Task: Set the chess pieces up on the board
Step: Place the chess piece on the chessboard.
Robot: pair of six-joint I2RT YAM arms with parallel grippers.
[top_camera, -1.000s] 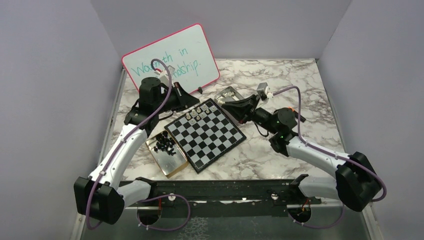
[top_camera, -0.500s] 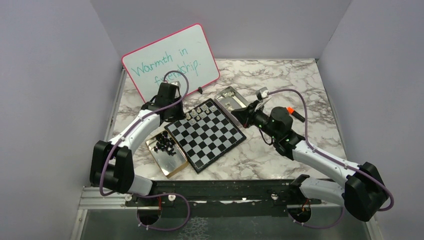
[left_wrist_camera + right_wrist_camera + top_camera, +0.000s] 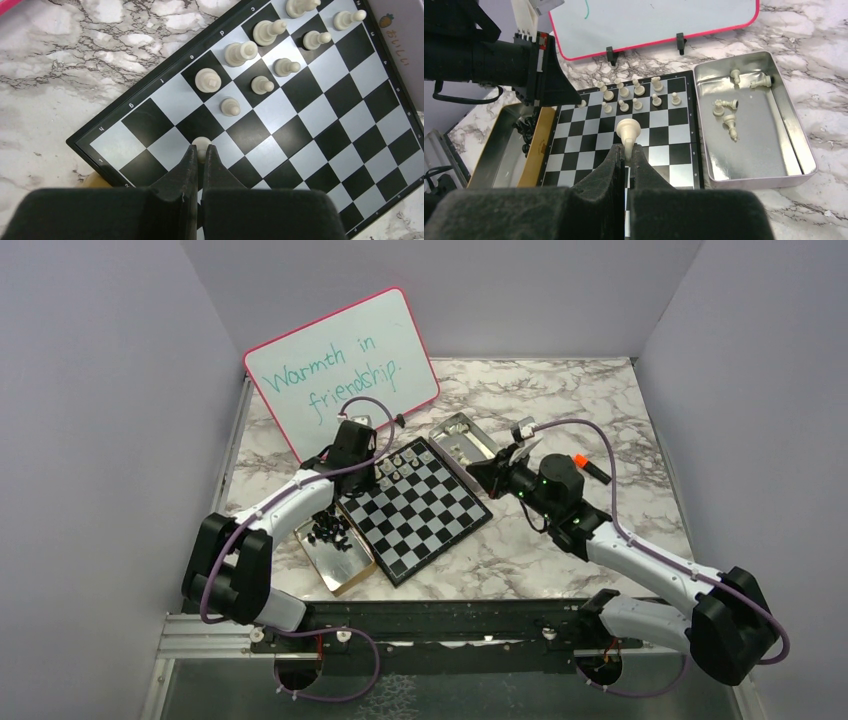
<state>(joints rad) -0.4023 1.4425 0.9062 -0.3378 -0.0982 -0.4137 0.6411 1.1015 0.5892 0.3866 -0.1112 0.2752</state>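
Observation:
The board [image 3: 415,508] lies at mid-table, and several cream-white chess pieces [image 3: 398,462] stand in two rows at its far corner. My left gripper [image 3: 370,475] is over the board's left corner. In the left wrist view it [image 3: 201,150] is shut on a cream piece [image 3: 201,143] just above the board [image 3: 320,115], near the standing pieces [image 3: 240,52]. My right gripper [image 3: 480,472] hovers by the board's right corner. In the right wrist view it [image 3: 627,149] is shut on a cream piece [image 3: 628,129], held above the board [image 3: 574,150].
A gold-edged tin [image 3: 345,558] left of the board holds the black pieces [image 3: 328,528]. A silver tin [image 3: 754,180] beside the board's far right edge holds several lying cream pieces [image 3: 724,107]. A pink-rimmed whiteboard [image 3: 340,365] stands behind.
My left arm has swung down from the whiteboard to the board's left corner. My right gripper has drawn back from the silver tin towards the board's right corner.

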